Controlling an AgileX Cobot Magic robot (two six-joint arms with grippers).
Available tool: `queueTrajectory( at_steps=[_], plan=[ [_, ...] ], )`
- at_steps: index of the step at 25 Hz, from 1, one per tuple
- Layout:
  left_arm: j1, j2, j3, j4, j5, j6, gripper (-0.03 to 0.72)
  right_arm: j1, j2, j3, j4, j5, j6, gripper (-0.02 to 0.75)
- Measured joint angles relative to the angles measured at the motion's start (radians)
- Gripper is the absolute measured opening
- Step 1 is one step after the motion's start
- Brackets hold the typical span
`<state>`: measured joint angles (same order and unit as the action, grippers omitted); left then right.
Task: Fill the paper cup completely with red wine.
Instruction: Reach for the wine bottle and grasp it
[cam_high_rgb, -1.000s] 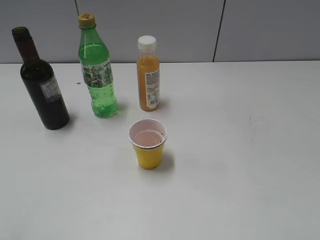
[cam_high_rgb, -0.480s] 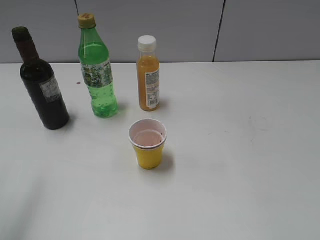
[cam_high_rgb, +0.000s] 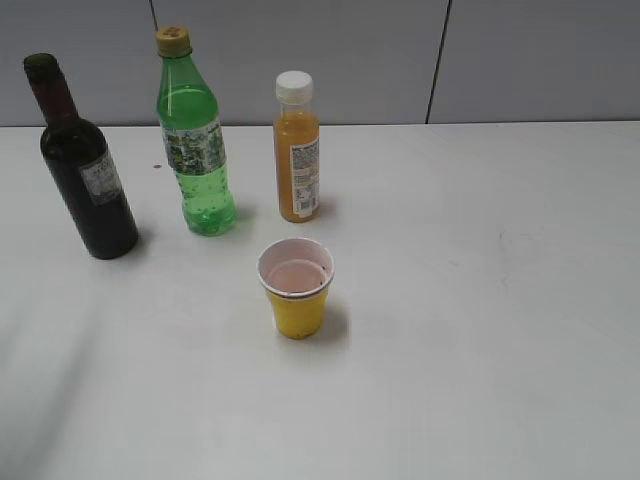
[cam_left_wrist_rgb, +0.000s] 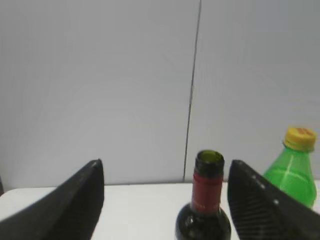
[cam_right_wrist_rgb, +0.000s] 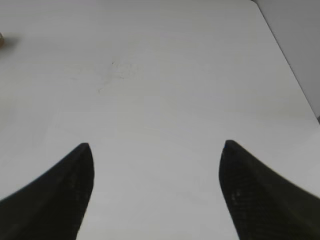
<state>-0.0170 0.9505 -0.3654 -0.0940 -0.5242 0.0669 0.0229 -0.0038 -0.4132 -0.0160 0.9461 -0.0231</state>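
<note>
At far left we see the red wine (cam_high_rgb: 85, 175) bottle, then the green soda bottle (cam_high_rgb: 193, 140), the orange juice bottle (cam_high_rgb: 297, 150), and the paper cup (cam_high_rgb: 296, 288) at lower centre, empty, with a pinkish inside. Both the left gripper (cam_left_wrist_rgb: 165, 192) and the right gripper (cam_right_wrist_rgb: 156, 185) are spread, holding nothing.

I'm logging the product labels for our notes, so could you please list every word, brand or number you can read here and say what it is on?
No text can be read in any view.
Wine bottle: small grey-white label, print too blurred to read.
Green soda bottle: patterned label, no legible words.
Orange juice bottle: white label with fine print, too small to read.
Paper cup: plain yellow, no print visible.
</note>
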Motion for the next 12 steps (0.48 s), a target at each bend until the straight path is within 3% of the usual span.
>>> queueTrajectory(
  at_steps=[3,12],
  plan=[
    [0.000,0.031,0.054,0.063,-0.025,-0.017,0.583,0.000,0.000,0.000,0.000,0.000,0.000,0.591],
    [-0.025,0.201,0.076,0.080,-0.075,-0.035,0.582,0.000,0.000,0.000,0.000,0.000,0.000,0.591]
  ],
)
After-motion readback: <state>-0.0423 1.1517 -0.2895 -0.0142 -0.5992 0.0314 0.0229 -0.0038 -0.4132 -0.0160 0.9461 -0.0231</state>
